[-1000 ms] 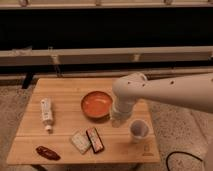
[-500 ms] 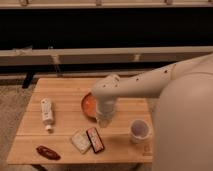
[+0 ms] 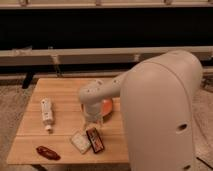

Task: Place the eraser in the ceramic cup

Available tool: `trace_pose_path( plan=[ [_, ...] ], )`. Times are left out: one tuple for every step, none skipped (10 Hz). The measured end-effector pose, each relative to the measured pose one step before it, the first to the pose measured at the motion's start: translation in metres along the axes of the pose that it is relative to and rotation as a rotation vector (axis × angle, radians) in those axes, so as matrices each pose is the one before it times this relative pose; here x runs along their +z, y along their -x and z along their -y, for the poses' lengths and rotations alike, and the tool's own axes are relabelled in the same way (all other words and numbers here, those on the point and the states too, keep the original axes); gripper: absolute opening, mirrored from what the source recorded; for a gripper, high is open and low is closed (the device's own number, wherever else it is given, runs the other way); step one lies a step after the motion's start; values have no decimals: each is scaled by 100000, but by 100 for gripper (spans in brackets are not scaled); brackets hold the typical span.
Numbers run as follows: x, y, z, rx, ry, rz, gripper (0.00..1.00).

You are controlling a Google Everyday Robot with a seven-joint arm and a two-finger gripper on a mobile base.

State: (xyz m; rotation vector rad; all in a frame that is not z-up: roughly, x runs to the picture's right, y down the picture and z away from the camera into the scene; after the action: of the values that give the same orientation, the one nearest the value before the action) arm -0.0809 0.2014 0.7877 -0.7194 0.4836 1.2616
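Just below the gripper and slightly to its left, near the table's front edge, lies the eraser, a pale flat block as far as can be told, resting flat on the wood. The gripper hangs over the table just behind it, apart from it, and it is open and holding nothing. Right beside the eraser, straight under the gripper, sits a dark packet with a reddish stripe, its long side touching or almost touching the block.

The ceramic cup does not show: the arm, a large pale housing in the foreground, covers everything to the right of the gripper. Just behind and right of the gripper, an orange bowl peeks out from beside the wrist. Well to the gripper's left a white tube lies lengthwise, and farther forward on that side a reddish-brown object sits at the front edge of the wooden table.
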Motion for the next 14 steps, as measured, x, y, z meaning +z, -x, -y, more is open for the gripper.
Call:
trace_pose_path(
  plan=[
    [443,97,-222,-892,-591,-406,80],
    [784,123,-121,-641,-887,-1060,80],
    [612,65,15,43,-522,-1156,80],
    [540,8,221,500,-279,-1130,80],
    [621,-29,254,602,-173,-1374,80],
    [399,-20,167,674,98,-1097,80],
    [345,48,505,1704,406,-938,80],
    [11,154,537,2110,803,-342,80],
    [-9,118,622,2047,608,-276,80],
    [12,84,568,1915,567,-346,80],
    [85,41,423,1230,91,-439,80],
    [258,-67,227,627,-485,-852,80],
    [289,-109,-40,-283,-939,-640,80],
    [293,-165,-230,-588,-968,-643,80]
  ],
)
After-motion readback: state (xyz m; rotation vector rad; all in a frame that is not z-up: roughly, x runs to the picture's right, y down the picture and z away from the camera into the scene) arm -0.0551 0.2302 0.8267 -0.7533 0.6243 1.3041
